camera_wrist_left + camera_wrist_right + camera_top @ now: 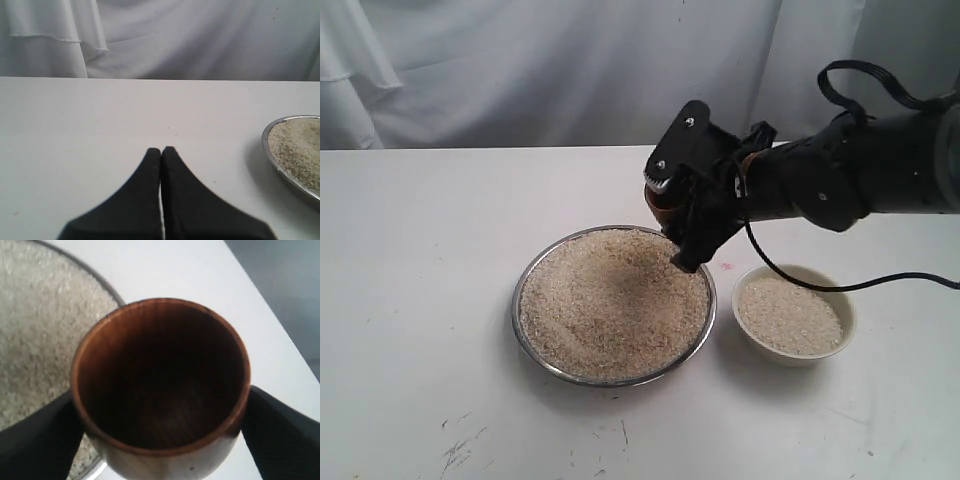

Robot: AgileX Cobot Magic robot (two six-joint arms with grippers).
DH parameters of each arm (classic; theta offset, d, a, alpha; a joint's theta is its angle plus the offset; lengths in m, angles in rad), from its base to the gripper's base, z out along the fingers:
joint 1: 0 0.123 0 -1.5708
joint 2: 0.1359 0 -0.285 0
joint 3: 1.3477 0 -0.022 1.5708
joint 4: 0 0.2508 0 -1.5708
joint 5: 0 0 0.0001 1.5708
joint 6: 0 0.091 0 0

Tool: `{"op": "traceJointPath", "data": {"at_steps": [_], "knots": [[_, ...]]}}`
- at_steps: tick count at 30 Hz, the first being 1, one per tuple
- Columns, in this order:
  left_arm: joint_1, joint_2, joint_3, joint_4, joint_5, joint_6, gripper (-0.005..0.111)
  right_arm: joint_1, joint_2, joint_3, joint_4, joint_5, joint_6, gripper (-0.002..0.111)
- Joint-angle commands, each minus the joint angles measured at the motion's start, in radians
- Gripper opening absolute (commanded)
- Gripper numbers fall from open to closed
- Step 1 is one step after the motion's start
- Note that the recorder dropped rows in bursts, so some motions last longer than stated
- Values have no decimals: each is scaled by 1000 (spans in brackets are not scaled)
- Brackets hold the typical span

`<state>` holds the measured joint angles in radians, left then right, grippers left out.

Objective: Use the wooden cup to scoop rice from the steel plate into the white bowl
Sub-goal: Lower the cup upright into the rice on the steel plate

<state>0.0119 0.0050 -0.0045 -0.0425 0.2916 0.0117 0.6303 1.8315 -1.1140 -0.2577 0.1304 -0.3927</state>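
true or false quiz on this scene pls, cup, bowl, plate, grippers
1. The wooden cup has no rice in it. True.
2. The left gripper holds the cup. False: the right gripper holds it. The left is shut on nothing, away from the plate.
3. The white bowl has rice in it. True.
4. The steel plate is almost bare. False: rice covers it nearly to the rim.
5. The cup hangs over the bowl. False: it is at the plate's edge.
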Motion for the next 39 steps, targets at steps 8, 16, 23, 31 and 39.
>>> {"op": "traceJointPath", "data": {"at_steps": [8, 16, 23, 31, 39], "knots": [[-2, -5, 5, -1, -6, -3, 0, 21, 118, -256, 248, 457, -486, 0], [-2, -5, 5, -1, -6, -3, 0, 70, 199, -454, 325, 754, -561, 0], [-2, -5, 5, -1, -6, -3, 0, 90, 313, -558, 322, 863, -558, 0], [-2, -5, 5, -1, -6, -3, 0, 98, 337, -572, 304, 873, -521, 4], [-2, -5, 5, -1, -6, -3, 0, 105, 340, -572, 289, 862, -516, 45]]}}
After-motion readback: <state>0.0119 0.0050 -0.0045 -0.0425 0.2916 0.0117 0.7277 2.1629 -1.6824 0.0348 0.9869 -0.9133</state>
